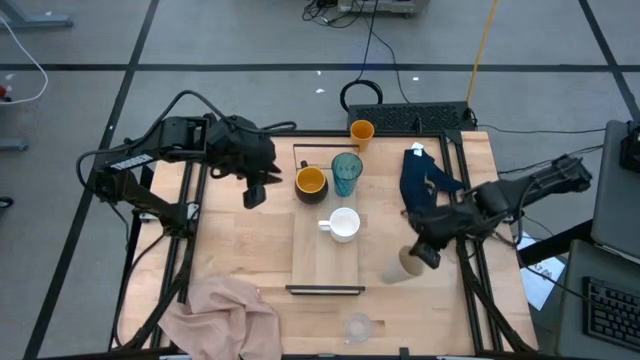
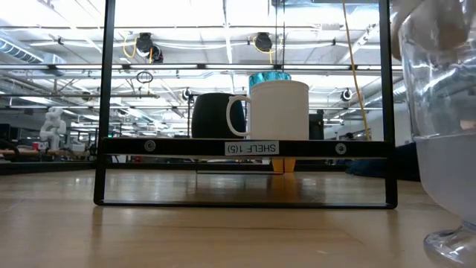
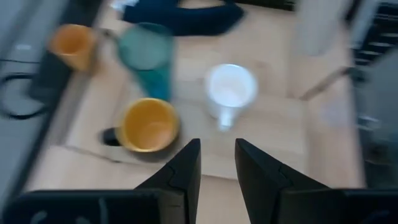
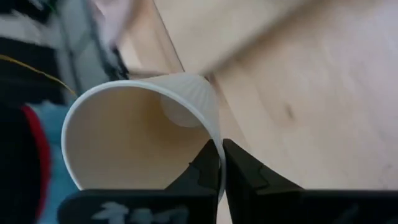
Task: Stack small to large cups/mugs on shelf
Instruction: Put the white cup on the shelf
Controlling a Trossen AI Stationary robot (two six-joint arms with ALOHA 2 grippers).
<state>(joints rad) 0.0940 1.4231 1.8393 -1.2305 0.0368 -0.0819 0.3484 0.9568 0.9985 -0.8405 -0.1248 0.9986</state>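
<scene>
The right gripper (image 1: 424,253) was pinching the rim of the beige cup (image 1: 403,266), its two fingers pressed together on the cup's wall, one inside and one outside, as the right wrist view showed (image 4: 137,137). The cup hung tilted above the tabletop just right of the shelf (image 1: 325,262), near the shelf's front end; its mouth faced up toward the gripper and its base pointed forward and left, so its long axis ran slantwise toward the shelf's front rail. The shelf lay to the left of the gripper, and the right arm, reaching in from the table's right edge with its wrist angled down, was the nearer one for carrying the cup over.

On the shelf stood the white mug (image 1: 343,224), behind it the teal tumbler (image 1: 347,172), and the dark mug (image 1: 311,183) at the shelf's left edge. The orange cup (image 1: 361,131) stood beyond the shelf's far end, and the clear glass (image 1: 359,327) sat in front of its near end.

The left gripper (image 1: 255,193) hung left of the shelf, fingers a little apart and empty, pointing toward the dark mug.
</scene>
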